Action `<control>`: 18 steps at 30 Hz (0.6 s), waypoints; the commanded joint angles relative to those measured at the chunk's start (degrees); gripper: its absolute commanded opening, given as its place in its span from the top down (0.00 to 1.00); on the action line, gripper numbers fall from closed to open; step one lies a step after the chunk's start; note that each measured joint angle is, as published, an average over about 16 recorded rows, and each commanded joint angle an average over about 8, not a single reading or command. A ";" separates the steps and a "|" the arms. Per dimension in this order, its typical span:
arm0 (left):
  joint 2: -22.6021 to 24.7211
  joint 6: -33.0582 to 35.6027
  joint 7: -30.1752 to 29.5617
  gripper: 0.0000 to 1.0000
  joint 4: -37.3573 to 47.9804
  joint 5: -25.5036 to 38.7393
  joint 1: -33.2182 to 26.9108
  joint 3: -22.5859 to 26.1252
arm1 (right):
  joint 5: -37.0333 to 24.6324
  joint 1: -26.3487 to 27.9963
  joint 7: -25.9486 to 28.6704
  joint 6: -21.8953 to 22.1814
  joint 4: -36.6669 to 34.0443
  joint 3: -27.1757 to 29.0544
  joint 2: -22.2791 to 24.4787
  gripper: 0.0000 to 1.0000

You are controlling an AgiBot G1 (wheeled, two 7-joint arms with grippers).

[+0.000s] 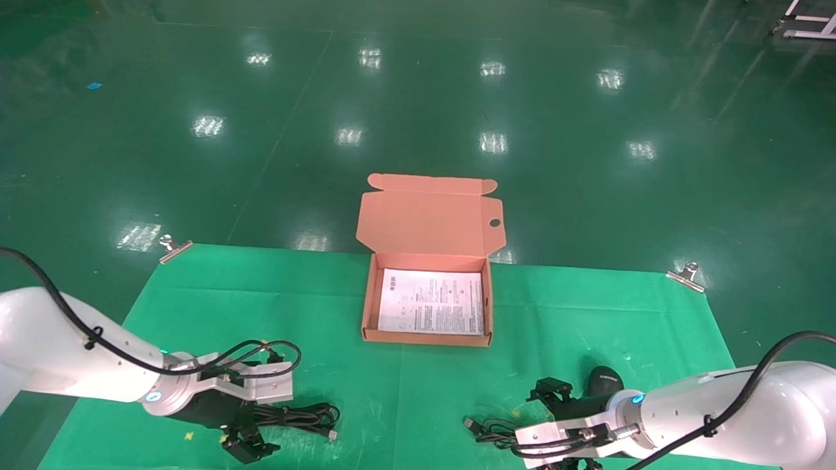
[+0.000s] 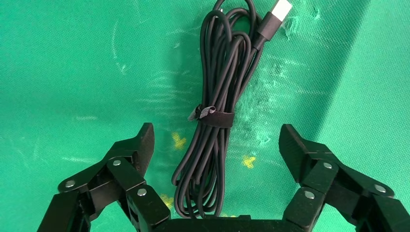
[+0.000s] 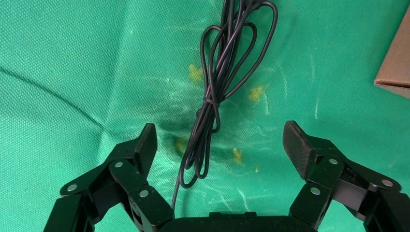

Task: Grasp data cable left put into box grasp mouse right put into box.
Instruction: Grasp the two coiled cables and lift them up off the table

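Observation:
The data cable (image 1: 302, 414) is a black bundle held by a strap, lying on the green cloth at the front left. In the left wrist view the data cable (image 2: 212, 125) lies between the open fingers of my left gripper (image 2: 216, 140), its USB plug (image 2: 281, 9) pointing away. My left gripper (image 1: 245, 438) hovers low over the cable's near end. The mouse (image 1: 604, 381) sits at the front right, its thin cord (image 1: 490, 431) coiled to its left. My right gripper (image 1: 563, 427) is open over that cord (image 3: 217, 87). The box (image 1: 368, 307) stands open in the middle with a white sheet (image 1: 432, 301) inside.
The box lid (image 1: 431, 222) stands up behind the box, with a round hole at its right. Metal clips (image 1: 175, 248) (image 1: 686, 274) pin the cloth's far corners. A corner of the box (image 3: 396, 63) shows in the right wrist view. Beyond the cloth is green floor.

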 commanded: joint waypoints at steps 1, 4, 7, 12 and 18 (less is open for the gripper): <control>-0.06 0.02 -0.06 1.00 -0.19 0.01 -0.02 0.01 | 0.05 0.00 0.03 -0.05 0.07 0.02 0.04 1.00; -0.17 0.08 -0.12 1.00 -0.49 0.03 0.03 0.02 | 0.09 0.05 0.08 -0.18 0.19 0.03 0.09 1.00; -0.25 0.14 -0.17 1.00 -0.73 0.04 0.08 0.03 | 0.12 0.09 0.12 -0.31 0.29 0.04 0.14 1.00; -0.35 0.24 -0.22 1.00 -1.03 0.06 0.14 0.04 | 0.16 0.15 0.17 -0.44 0.41 0.05 0.18 1.00; -0.43 0.31 -0.26 1.00 -1.25 0.08 0.17 0.06 | 0.18 0.18 0.20 -0.54 0.50 0.07 0.21 1.00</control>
